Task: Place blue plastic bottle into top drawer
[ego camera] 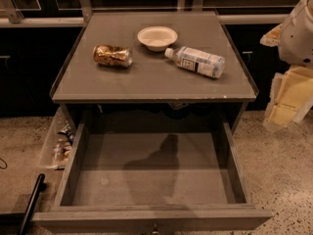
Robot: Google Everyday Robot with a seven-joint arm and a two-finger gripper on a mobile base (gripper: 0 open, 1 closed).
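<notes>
The blue plastic bottle point(198, 61) lies on its side on the right part of the grey cabinet top point(146, 80), white cap pointing left toward the bowl. The top drawer point(151, 217) is pulled wide open below, and its flat grey bottom is bare with a shadow on it. A small metal knob point(155, 229) shows on its front panel. My gripper point(287, 101) hangs at the right edge of the view, off the cabinet's right side and higher than the bottle. It holds nothing that I can see.
A crushed gold can point(113, 56) lies on the left of the top. A white bowl point(157, 37) stands at the back middle. A clear plastic bin of litter point(58, 143) sits on the floor left of the drawer. A black rod point(32, 202) lies at the lower left.
</notes>
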